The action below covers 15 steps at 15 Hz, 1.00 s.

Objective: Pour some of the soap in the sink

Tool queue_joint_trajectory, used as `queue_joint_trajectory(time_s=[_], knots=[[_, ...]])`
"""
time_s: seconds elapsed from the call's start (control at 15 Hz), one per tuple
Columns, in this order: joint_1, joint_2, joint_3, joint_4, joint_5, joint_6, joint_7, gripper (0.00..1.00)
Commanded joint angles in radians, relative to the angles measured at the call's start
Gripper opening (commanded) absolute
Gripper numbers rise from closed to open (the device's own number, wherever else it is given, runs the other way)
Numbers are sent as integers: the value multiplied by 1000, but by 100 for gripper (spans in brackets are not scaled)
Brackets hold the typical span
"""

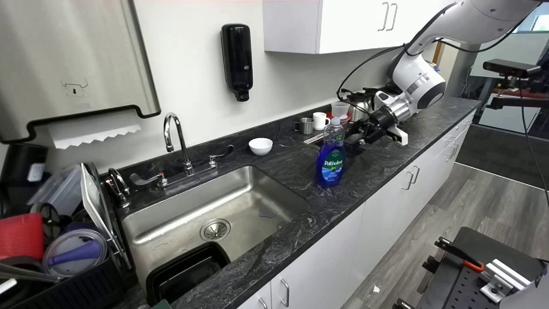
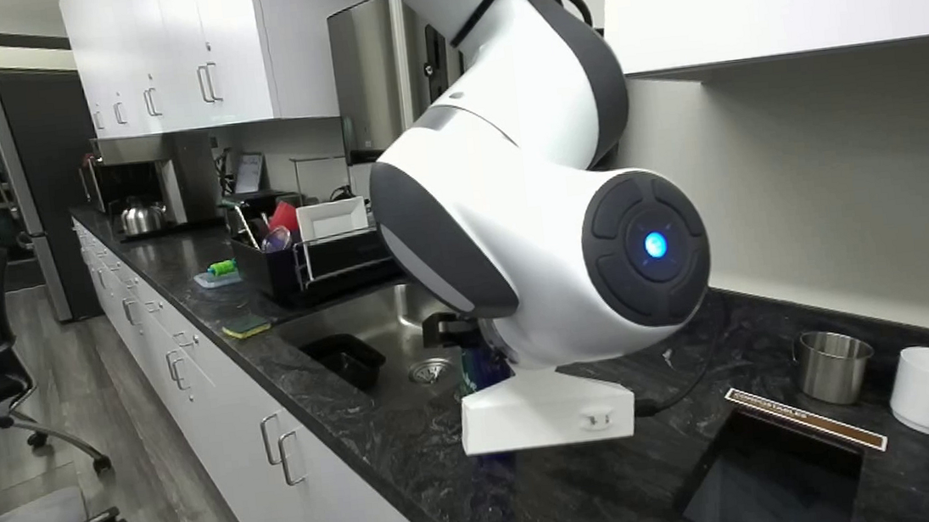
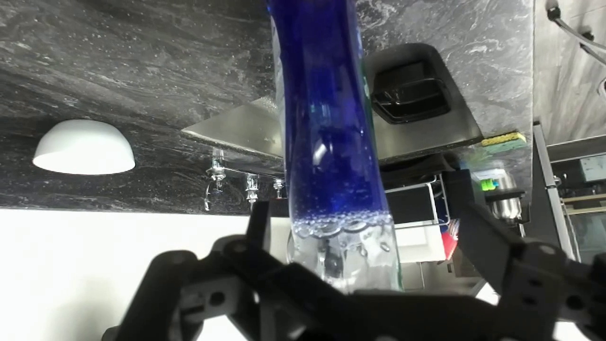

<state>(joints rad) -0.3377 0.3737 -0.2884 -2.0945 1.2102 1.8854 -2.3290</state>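
The soap, a clear bottle of blue liquid, stands upright on the dark counter just beside the sink. In an exterior view the soap is mostly hidden behind the arm. In the wrist view, which is upside down, the soap shows between the fingers, with its base cut off at the top edge. My gripper is open just short of the bottle's upper part. In an exterior view my gripper is behind the bottle. The steel sink also shows in an exterior view.
A black tub sits in the sink. A chrome faucet and a white bowl are at the back. A loaded dish rack stands beyond the sink. A steel mug and white mug stand near the wall.
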Motion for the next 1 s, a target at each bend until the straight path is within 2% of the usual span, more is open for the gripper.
queue_joint_trajectory(time_s=[0.0,0.27,0.93], knots=[[-8,0,7,2,-3,1,2,100],[-8,0,7,2,-3,0,2,100],[-68,96,12,23,12,-110,-181,100]])
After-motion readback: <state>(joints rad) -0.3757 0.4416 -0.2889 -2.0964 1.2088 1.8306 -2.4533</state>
